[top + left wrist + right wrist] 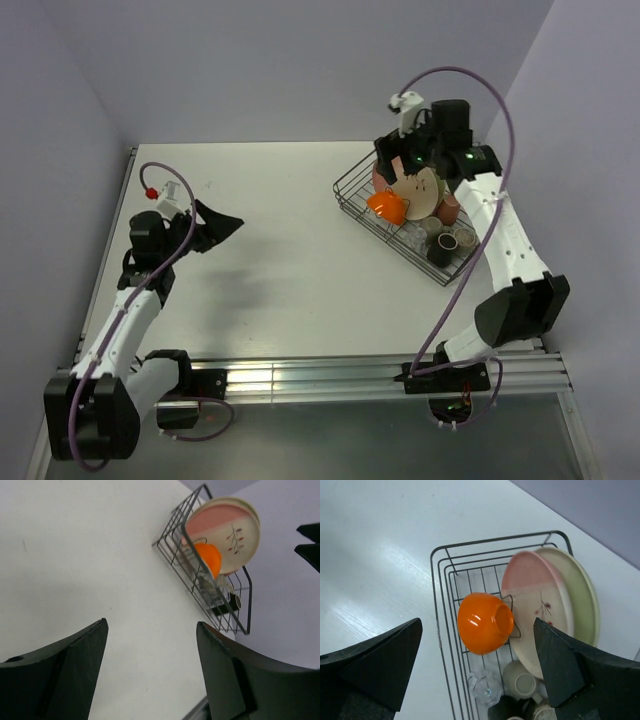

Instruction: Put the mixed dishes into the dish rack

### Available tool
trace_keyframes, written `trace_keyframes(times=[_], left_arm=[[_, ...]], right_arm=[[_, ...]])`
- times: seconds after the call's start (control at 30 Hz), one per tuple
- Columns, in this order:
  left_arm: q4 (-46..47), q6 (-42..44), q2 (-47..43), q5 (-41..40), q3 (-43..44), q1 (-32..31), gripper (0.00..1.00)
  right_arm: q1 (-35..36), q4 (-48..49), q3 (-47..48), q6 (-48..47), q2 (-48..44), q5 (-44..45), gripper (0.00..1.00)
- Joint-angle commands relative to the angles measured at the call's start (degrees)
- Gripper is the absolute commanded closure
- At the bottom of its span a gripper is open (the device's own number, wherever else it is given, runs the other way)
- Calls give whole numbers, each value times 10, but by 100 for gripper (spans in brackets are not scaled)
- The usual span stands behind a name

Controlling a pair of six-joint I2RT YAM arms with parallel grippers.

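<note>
Orange bowl point(485, 622) in dish rack point(495, 541), beneath spread right jaws, apparently untouched

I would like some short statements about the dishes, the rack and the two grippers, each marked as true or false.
1. The orange bowl lies inside the dish rack. True.
2. The pink-cream plate lies flat on the table. False: it stands on edge in the rack, beside the cream-green plate.
3. The left gripper holds a cup. False: it is open and empty, over the table, away from the rack.
4. The right gripper is open above the rack. True.
</note>
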Motion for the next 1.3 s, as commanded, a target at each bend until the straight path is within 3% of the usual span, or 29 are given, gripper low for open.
trace_keyframes(times=[0.0, 0.17, 0.37, 0.6, 1.27], left_arm=[[-57, 95, -66, -67, 49, 2, 21], [-108, 133, -135, -164, 50, 2, 1], [-130, 134, -172, -215, 54, 2, 1], [-164, 126, -195, -222, 49, 2, 1], [-212, 151, -248, -259, 36, 2, 1]], right_arm=[[-55, 36, -20, 135, -75, -61, 0], [-76, 165, -133, 158, -190, 81, 0], [-84, 171, -212, 192, -256, 196, 0], [-98, 192, -304, 212, -325, 231, 0], [-98, 244, -380, 245, -377, 296, 0]])
